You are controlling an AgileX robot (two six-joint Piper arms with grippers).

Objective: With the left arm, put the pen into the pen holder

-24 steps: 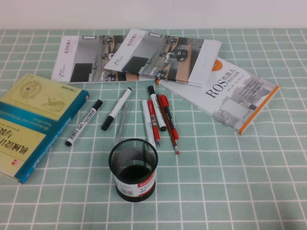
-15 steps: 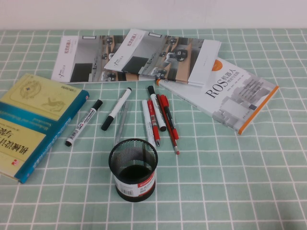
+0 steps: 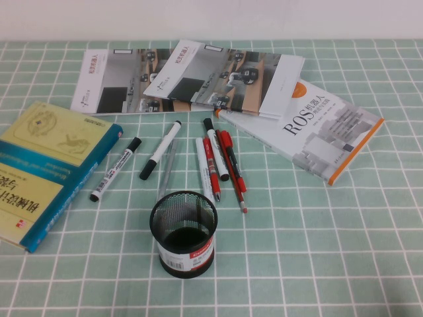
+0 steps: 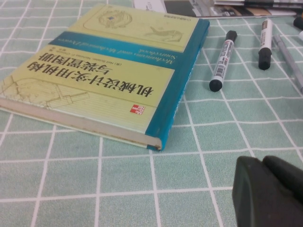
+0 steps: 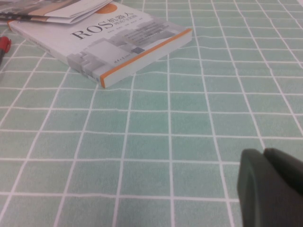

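Observation:
The pen [image 3: 115, 170] is a thick white marker with a black cap and dark print. It lies on the green checked cloth beside a yellow-teal book, and it also shows in the left wrist view [image 4: 222, 60]. The pen holder [image 3: 184, 232], a black mesh cup with a red label, stands upright and empty at the front centre. My left gripper [image 4: 263, 161] is shut and empty, low over the cloth near the book's corner, well short of the pen. My right gripper [image 5: 264, 153] is shut and empty over bare cloth on the right. Neither arm shows in the high view.
The yellow-teal book [image 3: 46, 168] lies left of the pen. A slimmer white marker [image 3: 160, 159], another white marker [image 3: 215, 148] and red pens [image 3: 231, 165] lie behind the holder. Magazines [image 3: 192, 76] and a white ROS book [image 3: 317, 129] lie at the back.

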